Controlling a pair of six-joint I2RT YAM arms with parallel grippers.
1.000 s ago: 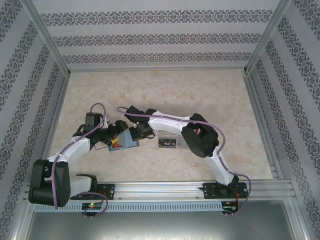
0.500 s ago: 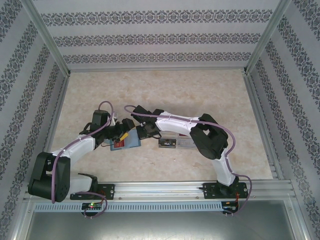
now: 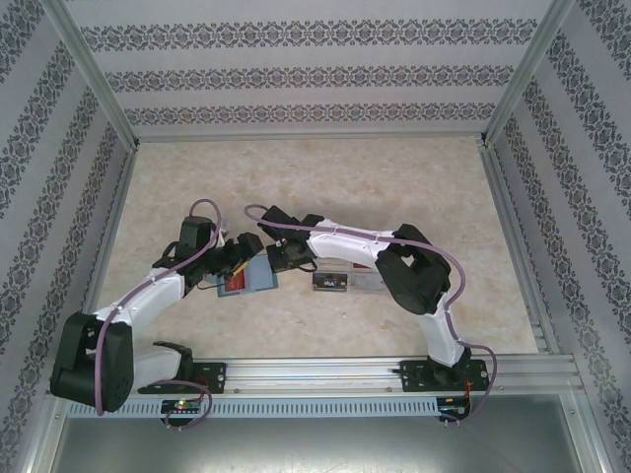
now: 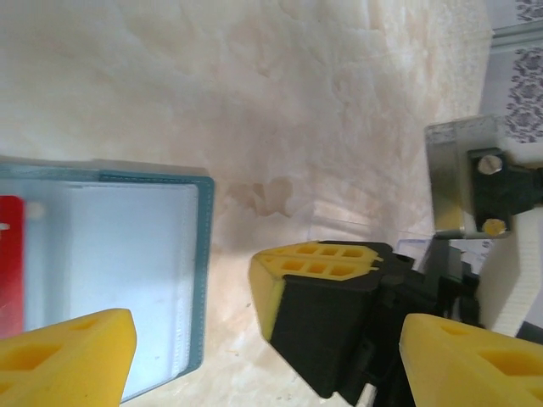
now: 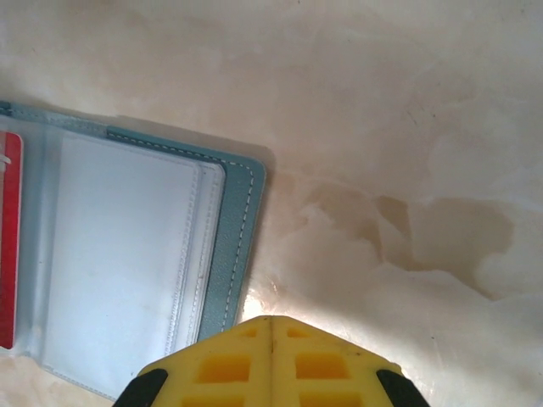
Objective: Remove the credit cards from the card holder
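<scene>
The card holder [image 3: 252,279] lies open on the table, teal-edged with pale clear sleeves [image 5: 127,254]. A red card [image 3: 234,285] sits in its left sleeve, seen at the edge as a red card [image 5: 8,271] and red card [image 4: 10,263]. Whether the pale sleeves hold more credit cards I cannot tell. My left gripper [image 4: 267,335] is open just over the holder [image 4: 127,254], one yellow finger [image 4: 68,356] above the sleeves. My right gripper [image 5: 271,339] is shut, its tip beside the holder's right edge, and appears between the left fingers as the right gripper [image 4: 318,263].
A clear plastic box [image 3: 335,279] stands right of the holder, partly under the right arm [image 3: 394,266]. Patterned walls and metal rails [image 3: 513,246] enclose the marbled table [image 3: 325,177]. Both wrists crowd together over the holder.
The left gripper has moved right over the holder and its jaws have narrowed a little. The right arm's elbow has swung right. The holder has stayed put.
</scene>
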